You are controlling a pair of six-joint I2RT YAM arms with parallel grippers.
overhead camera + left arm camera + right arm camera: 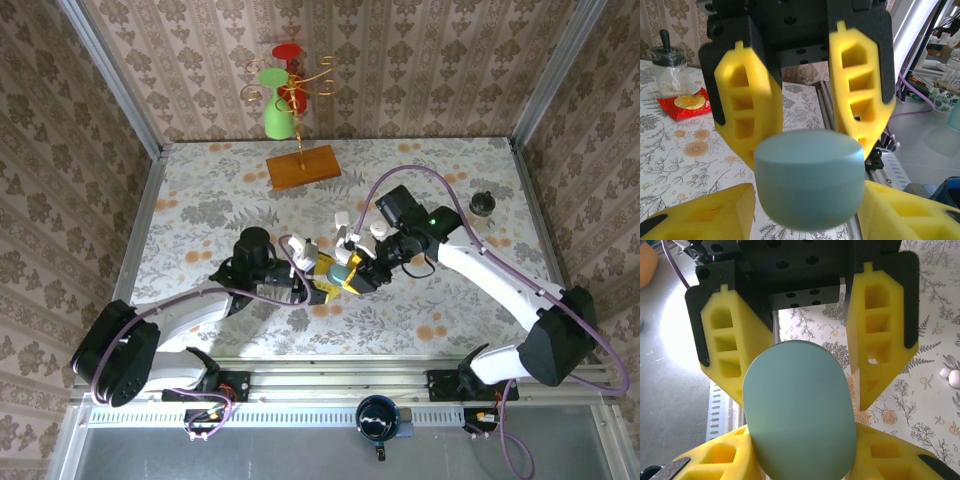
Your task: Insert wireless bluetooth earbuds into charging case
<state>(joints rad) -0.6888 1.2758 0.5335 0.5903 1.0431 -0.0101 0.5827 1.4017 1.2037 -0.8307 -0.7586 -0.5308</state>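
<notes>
Landmark: charging case (340, 270), over mid-table (200, 200), between the fingers of the left gripper (322, 268) on its left and the right gripper (360, 274) on its right. Wooden stand (303, 166) well behind case. Small jar (482, 203) behind and far right. Earbuds (950, 376) on table, right of case in right wrist view

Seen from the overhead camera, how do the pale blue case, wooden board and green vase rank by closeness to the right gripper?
1. pale blue case, held in the right gripper.
2. wooden board, farther back, leftward.
3. green vase, by the back wall.
</notes>
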